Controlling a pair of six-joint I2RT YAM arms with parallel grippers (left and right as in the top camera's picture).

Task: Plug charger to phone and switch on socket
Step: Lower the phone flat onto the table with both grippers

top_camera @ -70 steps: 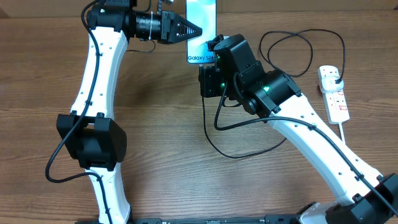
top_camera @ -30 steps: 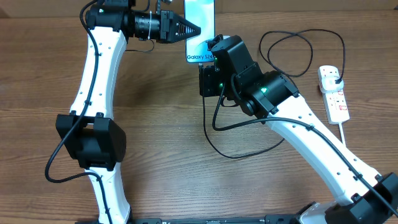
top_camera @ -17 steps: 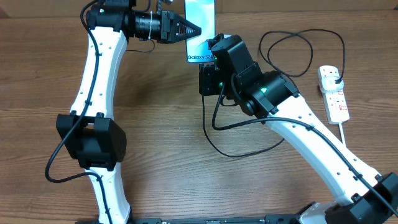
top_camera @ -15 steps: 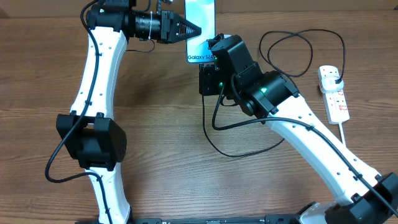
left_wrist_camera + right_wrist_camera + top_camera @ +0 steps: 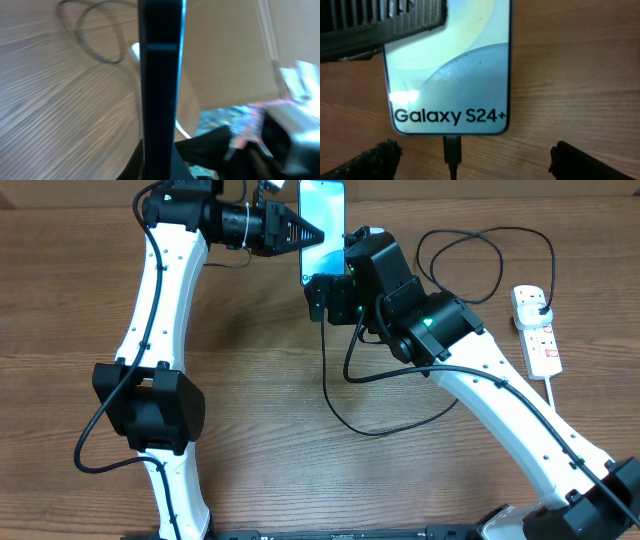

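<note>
Two arms meet at the far side of the table [image 5: 250, 430] when seen from above. The left gripper [image 5: 306, 232] is clamped on the phone [image 5: 322, 210], and the right gripper [image 5: 330, 298] sits at the phone's near end. The charger [image 5: 326, 370] trails over the wood and loops off to the socket [image 5: 540, 335], well apart on the right.

From the left wrist, the phone shows edge-on as a dark slab (all rather blurred).

From the right wrist, the charger's tip sits in the phone's bottom port. The right fingers [image 5: 370, 160] are spread wide on either side, gripping nothing.
</note>
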